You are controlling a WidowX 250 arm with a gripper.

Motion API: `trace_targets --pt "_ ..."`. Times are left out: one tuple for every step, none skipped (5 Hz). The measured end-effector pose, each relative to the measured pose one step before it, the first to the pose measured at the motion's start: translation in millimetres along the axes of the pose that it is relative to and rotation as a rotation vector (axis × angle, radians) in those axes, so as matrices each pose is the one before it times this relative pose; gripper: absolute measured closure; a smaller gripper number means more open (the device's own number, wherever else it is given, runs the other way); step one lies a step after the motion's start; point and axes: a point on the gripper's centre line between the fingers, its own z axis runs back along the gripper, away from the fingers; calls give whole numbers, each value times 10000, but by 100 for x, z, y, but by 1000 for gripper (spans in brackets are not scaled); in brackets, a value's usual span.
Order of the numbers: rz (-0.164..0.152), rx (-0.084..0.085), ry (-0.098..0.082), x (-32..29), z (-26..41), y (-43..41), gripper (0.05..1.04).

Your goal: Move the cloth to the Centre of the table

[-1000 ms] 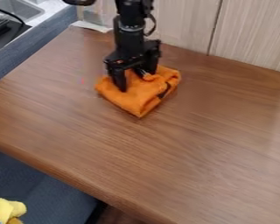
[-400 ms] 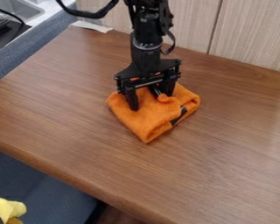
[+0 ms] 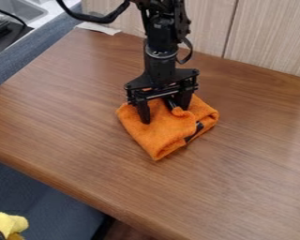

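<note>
Wood-grain bench (image 3: pixel 71 131); orange cloth (image 3: pixel 162 133) mid-surface, nearer far edge. Fingers (image 3: pixel 144 114) wide apart, pressed on cloth; any pinched fold, cannot tell. Centring step, likely; next, small nearward slide, then lift clear.

And no, not a single word, number or sign can be read here!
</note>
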Motion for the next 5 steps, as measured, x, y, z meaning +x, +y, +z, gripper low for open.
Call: trace_targets --pt "-25 109 42 205 517 -118 84" --pt "25 -222 -211 472 1685 -514 83" --pt "-219 -196 -126 -53 1573 -916 83" --pt "144 -403 -378 107 2605 -233 83" --pt "124 67 -275 231 1477 505 83"
